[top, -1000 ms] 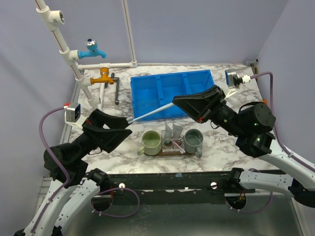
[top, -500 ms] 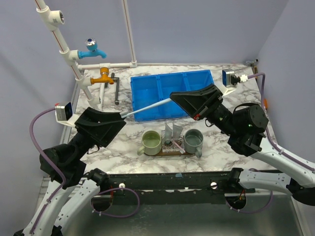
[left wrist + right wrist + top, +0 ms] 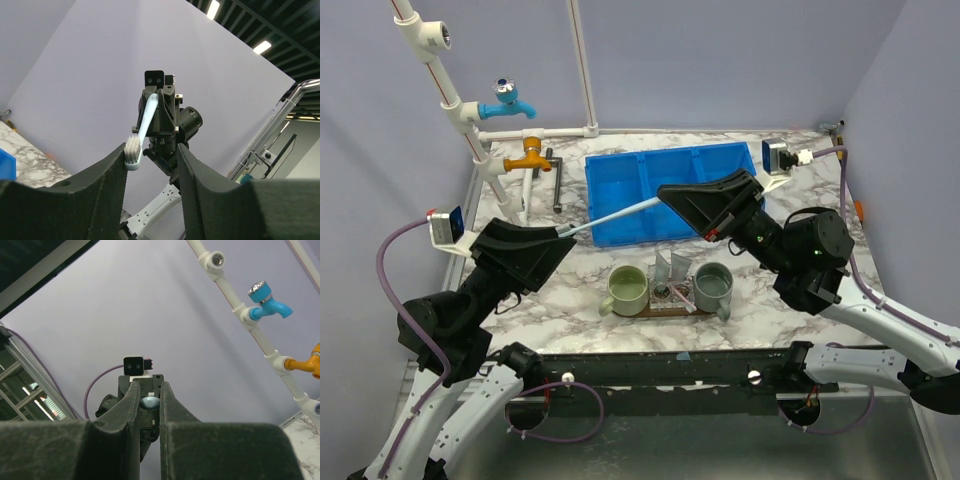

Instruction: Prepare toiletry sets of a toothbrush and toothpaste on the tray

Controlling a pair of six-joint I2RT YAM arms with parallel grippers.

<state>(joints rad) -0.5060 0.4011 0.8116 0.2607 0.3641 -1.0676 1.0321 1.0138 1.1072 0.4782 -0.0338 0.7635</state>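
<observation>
Right gripper [image 3: 670,198] is up in the air over the front edge of the blue bin [image 3: 620,185], and I've got its jaws pinched narrow on the handle end of the light-blue toothbrush [image 3: 616,214]. The brush runs level across to my left gripper [image 3: 561,233]. On the left wrist view the bristle head [image 3: 133,150] sits between the fingers, right against one finger [image 3: 107,175], with the other standing off: those jaws are partly apart with a gap, not clamped on it. Down near the front, the tray [image 3: 650,311] carries a green cup [image 3: 628,289] and a grey cup [image 3: 712,284], with the tubes [image 3: 672,267] upright between them. A pink toothbrush [image 3: 683,296] lies slanted by the grey cup.
</observation>
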